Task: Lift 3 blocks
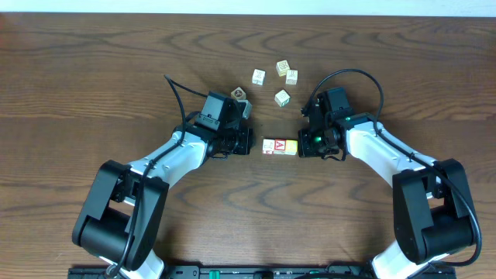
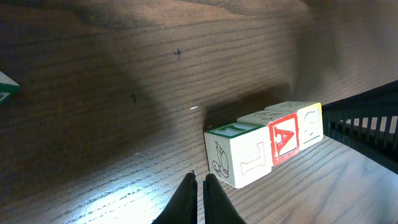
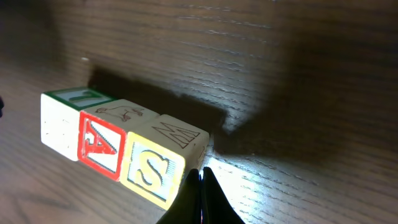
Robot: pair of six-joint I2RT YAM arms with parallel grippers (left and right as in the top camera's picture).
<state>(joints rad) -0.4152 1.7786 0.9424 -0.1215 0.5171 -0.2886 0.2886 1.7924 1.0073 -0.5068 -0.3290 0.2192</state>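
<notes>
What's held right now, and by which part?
Nothing sits between the jaws: left gripper and right gripper are shut, one at each end of the block row; contact unclear.

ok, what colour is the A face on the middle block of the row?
Red and white, on the middle block; clearest in the right wrist view.

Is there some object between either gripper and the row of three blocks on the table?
Nothing visible. The shut left gripper sits at the green-topped end of the row of three blocks, the shut right gripper at the yellow end. The loose cubes lie farther back, off that line.
</notes>
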